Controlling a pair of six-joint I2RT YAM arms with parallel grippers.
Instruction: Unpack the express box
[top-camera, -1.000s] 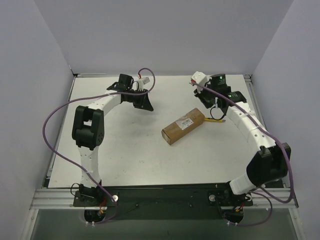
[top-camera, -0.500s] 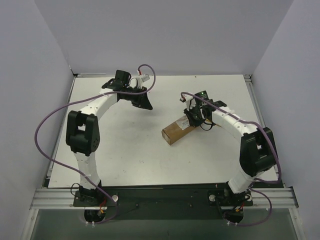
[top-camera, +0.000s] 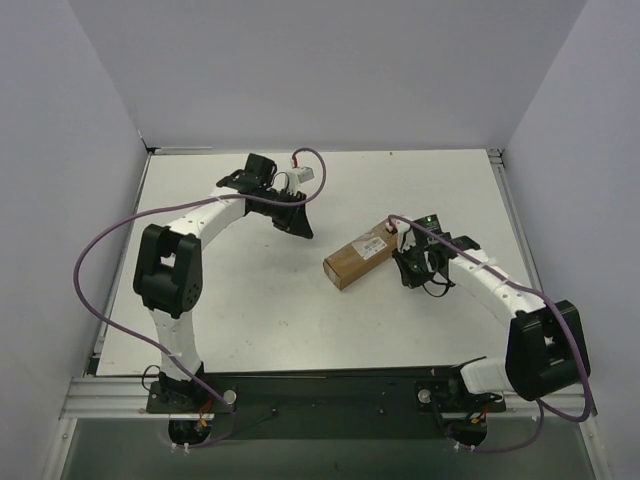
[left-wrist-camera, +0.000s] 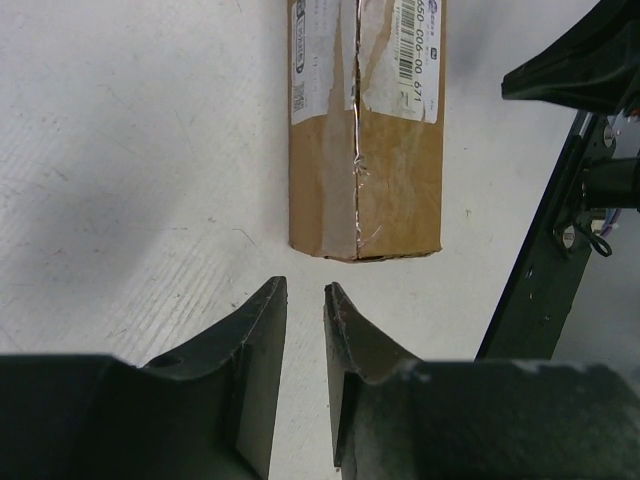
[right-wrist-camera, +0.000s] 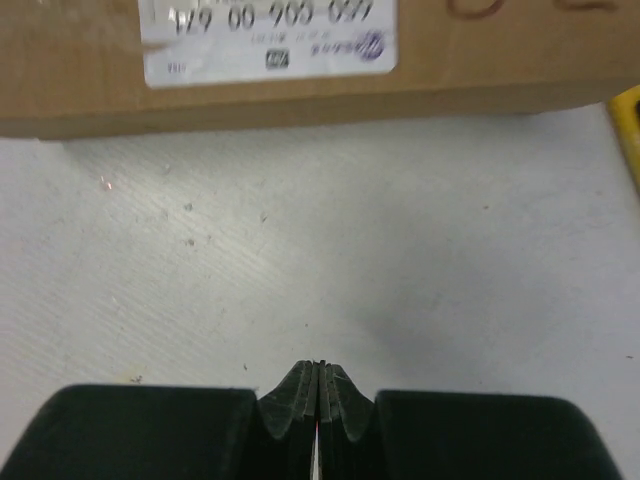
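Note:
The express box (top-camera: 365, 254) lies slantwise in the middle of the white table (top-camera: 250, 320), label up. In the left wrist view its short end (left-wrist-camera: 365, 150) faces me, with a rough tape seam running down the middle of the top. My left gripper (top-camera: 298, 222) hovers just back-left of the box, its jaws (left-wrist-camera: 305, 295) narrowly open over bare table with nothing between them. My right gripper (top-camera: 405, 264) sits low by the box's right end on the near side. Its jaws (right-wrist-camera: 319, 368) are pressed shut, a short way off the box's long side (right-wrist-camera: 300, 60).
A yellow edge (right-wrist-camera: 628, 125) pokes in at the right rim of the right wrist view, next to the box. The right arm's dark links (left-wrist-camera: 580, 190) show beside the box in the left wrist view. Grey walls enclose the table on three sides.
The right arm swung from the table's back right down to the near side of the box and its jaws closed. The left gripper shifted slightly toward the near side.

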